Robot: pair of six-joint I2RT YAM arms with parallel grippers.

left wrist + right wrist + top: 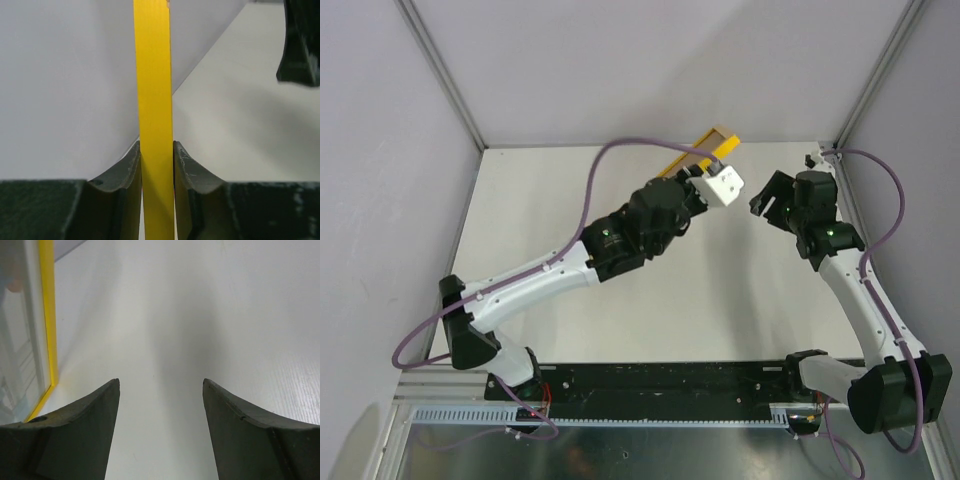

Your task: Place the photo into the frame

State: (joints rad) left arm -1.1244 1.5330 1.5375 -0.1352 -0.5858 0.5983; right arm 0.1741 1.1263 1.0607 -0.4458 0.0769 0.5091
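Note:
The frame (pixel 708 148) is held up in the air over the back of the table, seen as a thin yellow strip. My left gripper (pixel 696 172) is shut on it. In the left wrist view the yellow edge (pixel 154 75) runs upright between the two fingers of the left gripper (pixel 157 150). My right gripper (pixel 765 200) is open and empty, just right of the frame. In the right wrist view the right gripper (pixel 161 382) faces bare table, with the frame's yellow border (pixel 48 315) at its left. Inside that border shows a pale print with white lines and a reddish spot, apparently the photo (pixel 17 340).
Grey walls close the table at the back and both sides, with metal posts in the corners. A small black fitting (pixel 815 158) sits at the back right corner. The right gripper's dark finger (pixel 300 45) shows in the left wrist view.

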